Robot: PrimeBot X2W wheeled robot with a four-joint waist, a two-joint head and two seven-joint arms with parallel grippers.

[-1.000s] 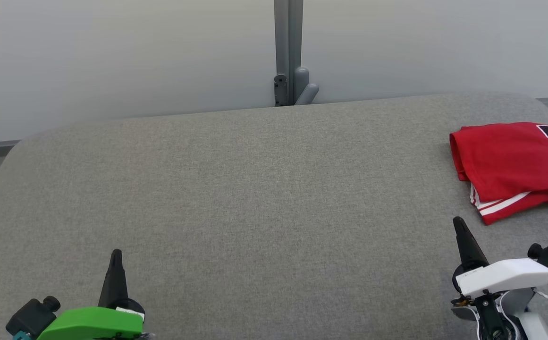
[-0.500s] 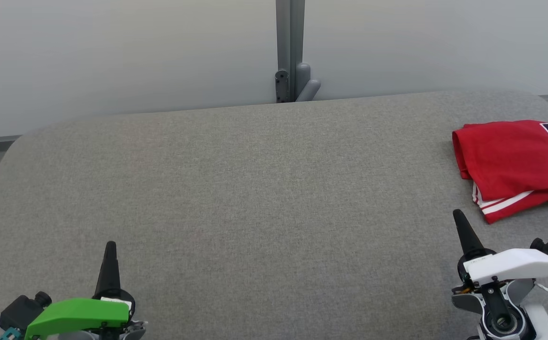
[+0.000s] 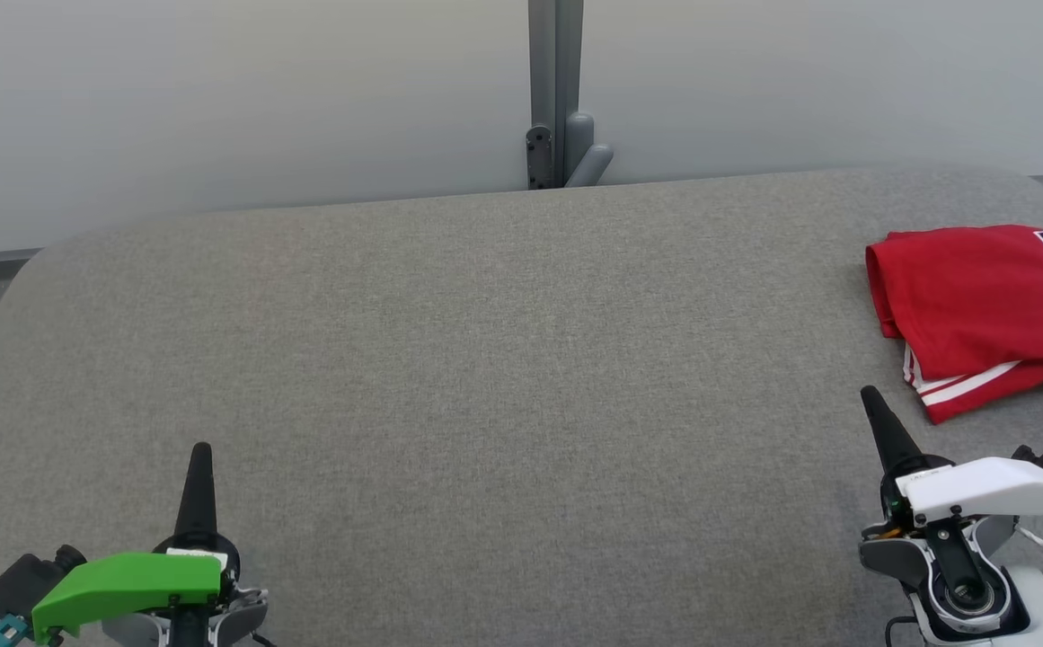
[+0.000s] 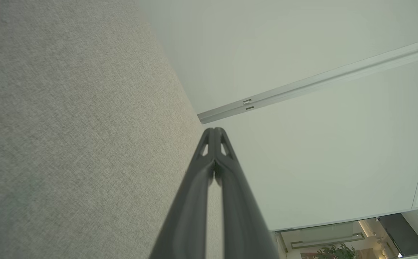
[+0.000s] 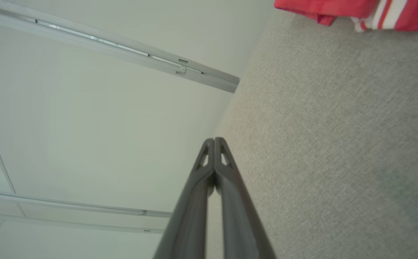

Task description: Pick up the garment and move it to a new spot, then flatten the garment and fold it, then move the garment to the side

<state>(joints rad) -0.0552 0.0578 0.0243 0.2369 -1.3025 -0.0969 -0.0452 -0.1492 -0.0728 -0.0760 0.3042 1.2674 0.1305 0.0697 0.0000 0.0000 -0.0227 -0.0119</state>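
A folded red jersey (image 3: 979, 305) with white stripes and a dark number lies at the far right of the grey padded table (image 3: 485, 377); its edge also shows at the top of the right wrist view as the jersey (image 5: 342, 9). My right gripper (image 3: 871, 400) stands near the front right, just short of the jersey's near corner, shut with nothing in it; the right gripper (image 5: 214, 140) has its fingers pressed together. My left gripper (image 3: 200, 454) is at the front left, far from the jersey, and the left gripper (image 4: 214, 130) is shut and empty too.
A pale wall with a grey vertical post (image 3: 555, 90) and bracket rises behind the table's far edge. The table's rounded corners show at far left and far right. Grey fabric stretches between the two grippers.
The whole head picture has shifted slightly, so the camera moved. Both grippers sit a little higher in the view; the jersey lies as before.
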